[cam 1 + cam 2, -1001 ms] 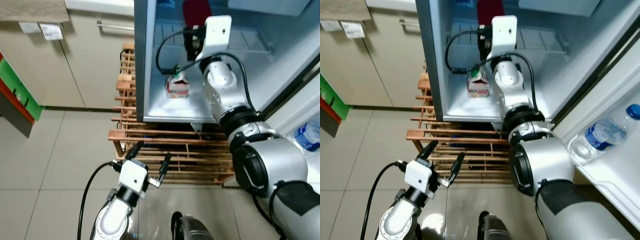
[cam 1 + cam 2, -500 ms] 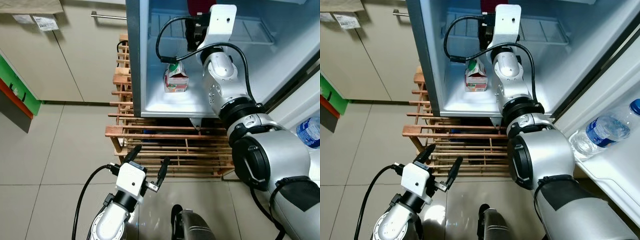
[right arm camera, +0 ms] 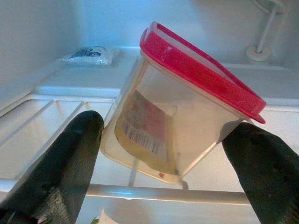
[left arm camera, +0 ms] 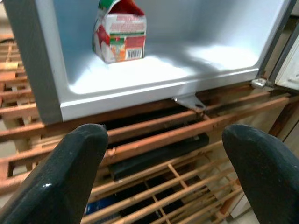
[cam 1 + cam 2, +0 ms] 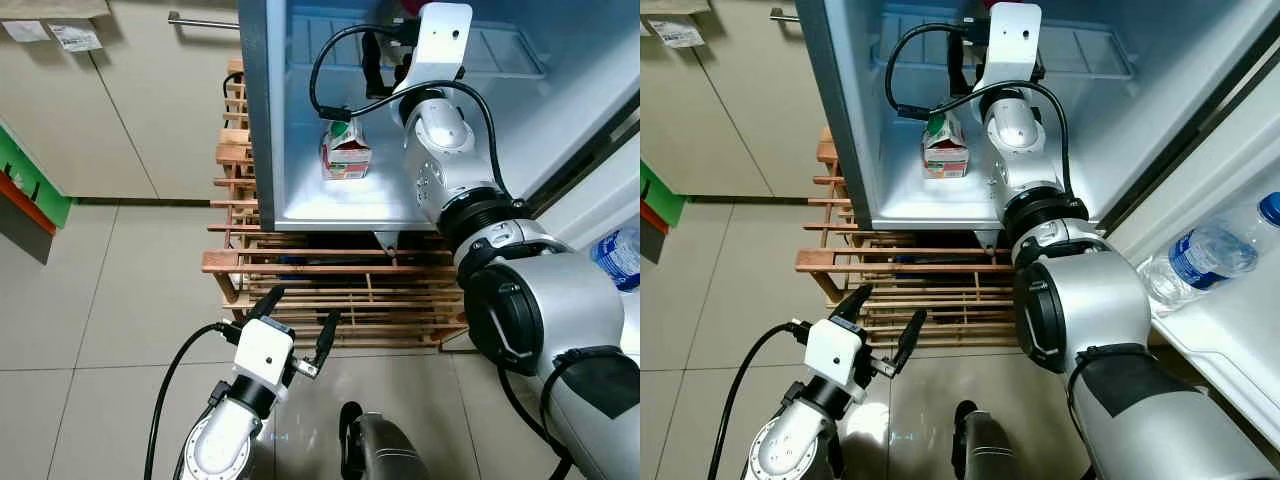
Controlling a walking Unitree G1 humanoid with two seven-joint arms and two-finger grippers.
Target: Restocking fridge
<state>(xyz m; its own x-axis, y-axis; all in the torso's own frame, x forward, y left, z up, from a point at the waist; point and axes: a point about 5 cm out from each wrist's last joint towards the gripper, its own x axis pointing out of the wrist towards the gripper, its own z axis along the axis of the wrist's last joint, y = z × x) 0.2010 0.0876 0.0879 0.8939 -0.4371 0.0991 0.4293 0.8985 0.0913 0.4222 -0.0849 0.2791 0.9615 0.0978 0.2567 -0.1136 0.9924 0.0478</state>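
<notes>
The right pincer [image 3: 163,154] grips a red-lidded tub [image 3: 180,109] over the fridge's wire shelf [image 3: 56,119]. The left pincer [image 5: 297,320] hangs open, low before the wooden rack [image 5: 330,275]. A carton [image 5: 345,150] stands below.

tub lid [image 3: 201,70]: bright red
tub [image 3: 154,135]: clear, with a white and red label and black bar lines
milk carton [image 4: 120,31]: white, red and green, with a small barcode
fridge [image 5: 262,120]: grey outside, pale blue-white inside
wooden rack [image 5: 330,290]: orange-brown slats
water bottle [image 5: 1205,262]: clear, blue label, blue cap
floor [image 5: 110,300]: light beige tiles
cupboard [image 5: 150,110]: cream
</notes>
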